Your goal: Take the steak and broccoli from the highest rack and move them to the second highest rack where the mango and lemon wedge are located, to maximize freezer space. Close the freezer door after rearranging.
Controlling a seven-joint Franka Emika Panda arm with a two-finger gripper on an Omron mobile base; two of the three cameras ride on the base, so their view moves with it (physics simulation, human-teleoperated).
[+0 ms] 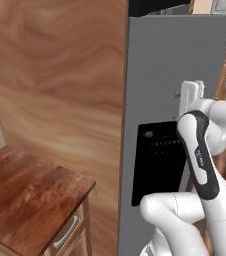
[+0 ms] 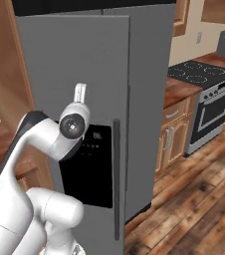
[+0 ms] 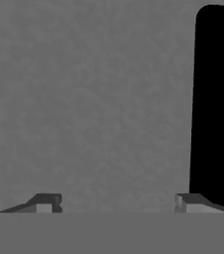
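Observation:
The grey freezer door [image 1: 175, 70] stands across the freezer, with its long dark bar handle [image 2: 116, 179] near its right edge. A black dispenser panel [image 2: 92, 169] is set into it. My gripper [image 3: 116, 201] points straight at the door's grey face, just above the black panel [image 3: 215, 109]. Its fingertips [image 3: 47, 201] stand wide apart with nothing between them. My white hand [image 2: 79, 94] rests close against the door above the panel. The steak, broccoli, mango, lemon wedge and both racks are hidden behind the door.
A wood-grain side panel [image 1: 55, 75] rises left of the freezer, with a wooden drawer cabinet [image 1: 30, 195] below it. On the right are the second grey door [image 2: 152, 99], a counter and a stove [image 2: 209, 104], and open wooden floor [image 2: 194, 209].

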